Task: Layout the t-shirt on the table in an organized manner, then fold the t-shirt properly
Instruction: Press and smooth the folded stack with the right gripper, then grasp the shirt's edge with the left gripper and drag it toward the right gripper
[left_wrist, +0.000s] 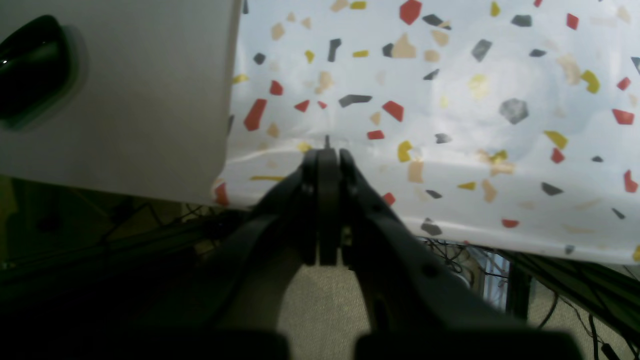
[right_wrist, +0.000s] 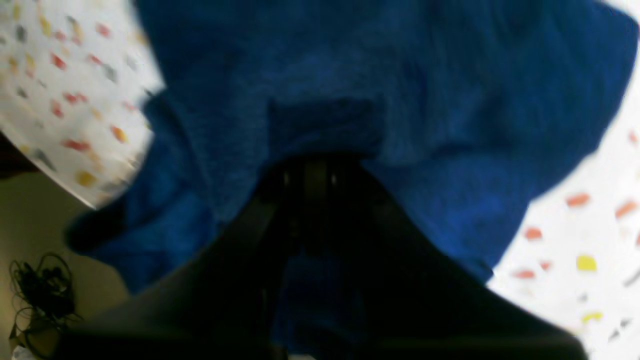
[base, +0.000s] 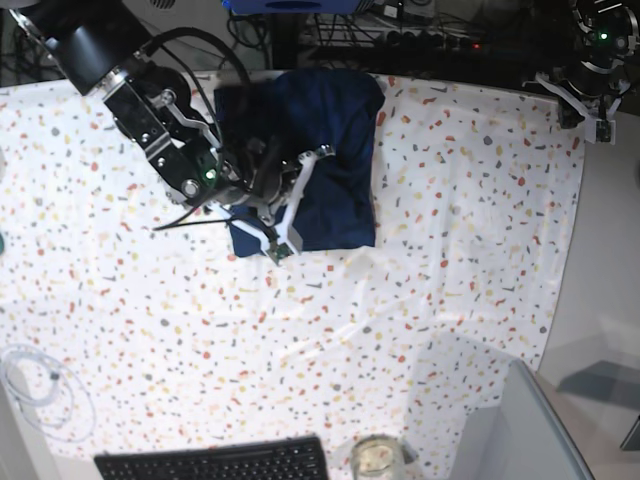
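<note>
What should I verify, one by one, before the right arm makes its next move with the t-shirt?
1. Right gripper shut on the t-shirt: ok, dark fabric bunches around the closed jaws.
2. T-shirt laid flat: not ok, it is bunched in a heap at the table's far edge.
3. Left gripper out of the way: ok, shut and empty near the table corner.
4. Free space to spread out: ok, wide speckled surface in front of the shirt.
5. Which part of the shirt is gripped: cannot tell.
6. Keyboard and jar clear of the shirt: ok.
</note>
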